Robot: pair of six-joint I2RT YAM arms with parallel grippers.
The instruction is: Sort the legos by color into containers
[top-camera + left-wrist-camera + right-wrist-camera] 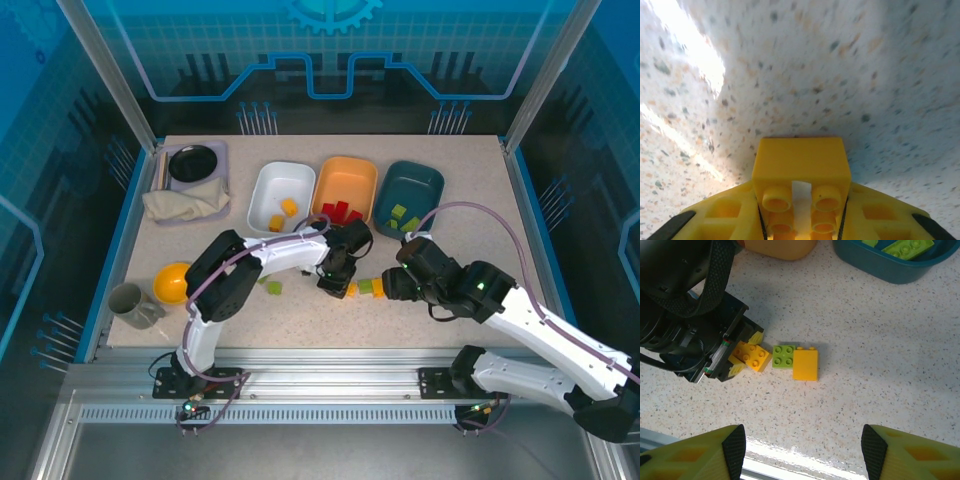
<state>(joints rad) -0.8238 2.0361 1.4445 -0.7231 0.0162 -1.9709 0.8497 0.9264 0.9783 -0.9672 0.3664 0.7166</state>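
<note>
Speckled pale counter [470, 170] stands inside a frame with blue panels. Along its far edge, about the middle, three bins sit side by side. The white bin [280, 180] has yellow bricks [288, 206] in it, the orange bin [347, 180] has red bricks [340, 211], and the teal bin [418, 183] has green bricks [400, 212].

Between the middle of the counter and its near edge, the left hand [338, 284] is low on the surface and closed on a yellow brick [754, 356], with one finger on each side and the studs up. Just beside it, toward the right edge, a green brick [784, 356] lies touching an oblong yellow brick [805, 364]. The right hand [804, 450] hangs above these two with its fingers wide apart and holds nothing.

Two more small green pieces [272, 287] lie left of the left hand. A yellow bowl [172, 283] and a grey cup [128, 303] are at the near left corner. At the far left corner a lavender tray [222, 160] carries a black bowl [193, 163], with a cloth [185, 203] partly on it.
</note>
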